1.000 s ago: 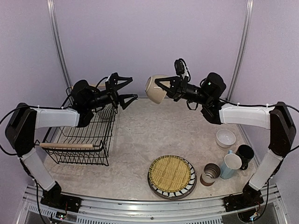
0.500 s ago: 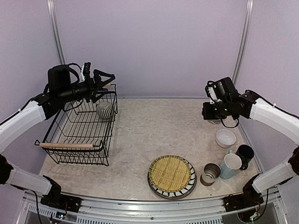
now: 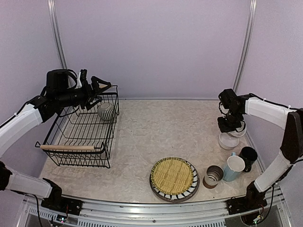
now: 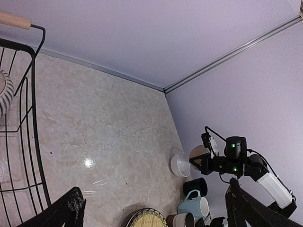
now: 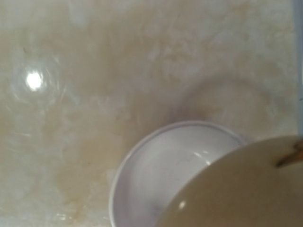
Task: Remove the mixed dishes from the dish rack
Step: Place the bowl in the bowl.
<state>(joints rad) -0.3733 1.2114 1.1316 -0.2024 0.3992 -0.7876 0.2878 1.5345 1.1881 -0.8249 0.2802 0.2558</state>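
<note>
Your right gripper (image 3: 228,126) is clenched, seemingly on the beige bowl (image 5: 236,189), just above the white bowl (image 3: 228,141) on the pale marbled table (image 3: 156,132), far right of the rack (image 3: 80,158). Your left gripper (image 3: 105,92) hangs spread wide over the rack's far end, where the pot (image 3: 106,111) sits. Plain lilac walls (image 3: 151,47) enclose the table.

A pale, marbled tabletop (image 3: 151,132) fills the middle of the overhead view. Lilac walls (image 3: 151,47) close the upper half, a silver strip (image 3: 245,47) in each upper corner. A ribbed metal rail (image 3: 156,212) runs along the bottom edge.
</note>
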